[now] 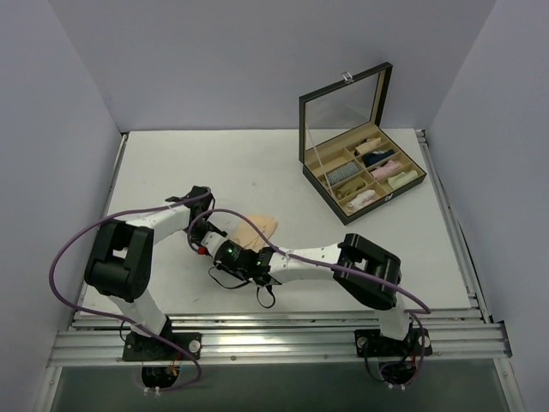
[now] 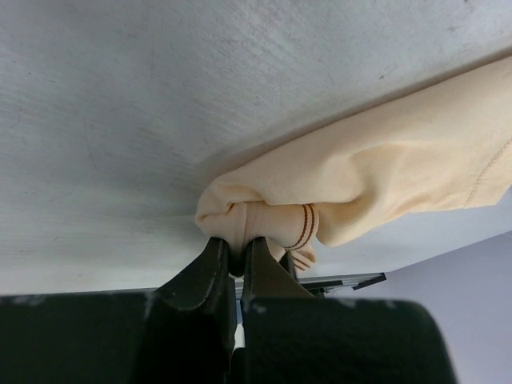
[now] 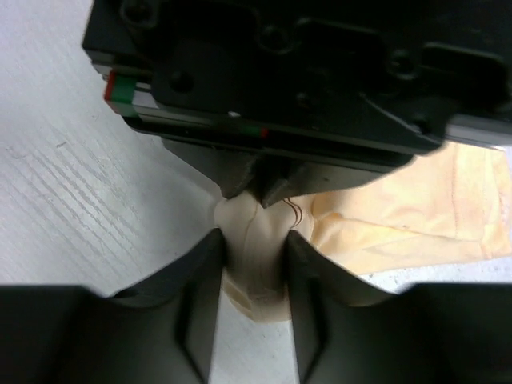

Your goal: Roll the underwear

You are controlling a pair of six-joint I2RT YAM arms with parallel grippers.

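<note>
While the top view hid both grips, it placed the underwear (image 1: 260, 228) on the bench (image 1: 214, 163). Wrist views: left jaws pinched shut on its bunched end; right jaws clasped the same bunch.

Nothing readable for you here. No text, label, brand or number is legible in any of the three views.
</note>
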